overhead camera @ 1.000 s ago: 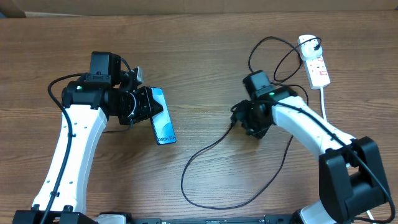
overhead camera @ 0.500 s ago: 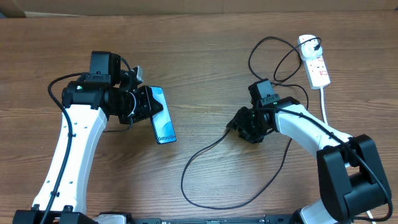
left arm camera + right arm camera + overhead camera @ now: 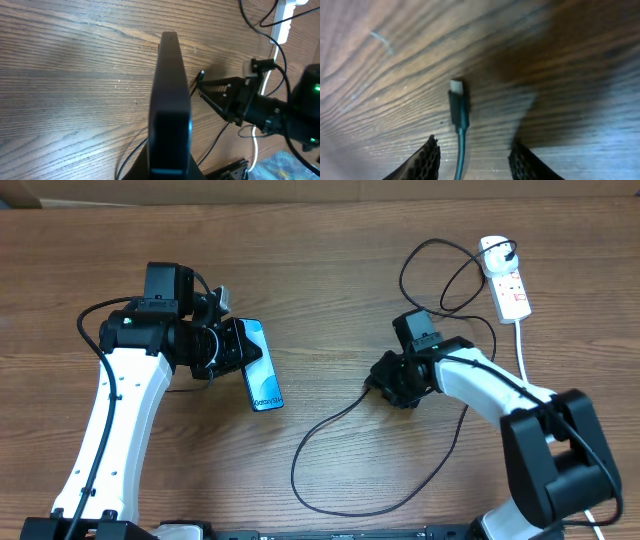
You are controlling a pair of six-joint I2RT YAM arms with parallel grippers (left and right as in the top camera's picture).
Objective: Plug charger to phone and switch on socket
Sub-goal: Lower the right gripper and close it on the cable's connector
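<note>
My left gripper [image 3: 232, 352] is shut on the phone [image 3: 260, 370], pinching it across its thickness with the blue screen up. In the left wrist view the phone [image 3: 170, 95] shows edge-on and dark. The charger's black cable [image 3: 318, 426] loops over the table to a black plug in the socket [image 3: 508, 280] at the back right. Its connector tip [image 3: 456, 104] lies on the wood between the open fingers [image 3: 425, 159] of my right gripper [image 3: 476, 162], untouched. My right gripper [image 3: 382, 384] is low over that tip, right of the phone.
The socket's thick white cord [image 3: 524, 355] runs down the right side past my right arm. The cable makes a wide loop [image 3: 400, 505] near the front edge. A cardboard wall [image 3: 300, 190] lines the back of the wooden table [image 3: 330, 300].
My right gripper has shifted slightly left and down over the connector tip and its wrist has turned. The left arm and the phone have not moved.
</note>
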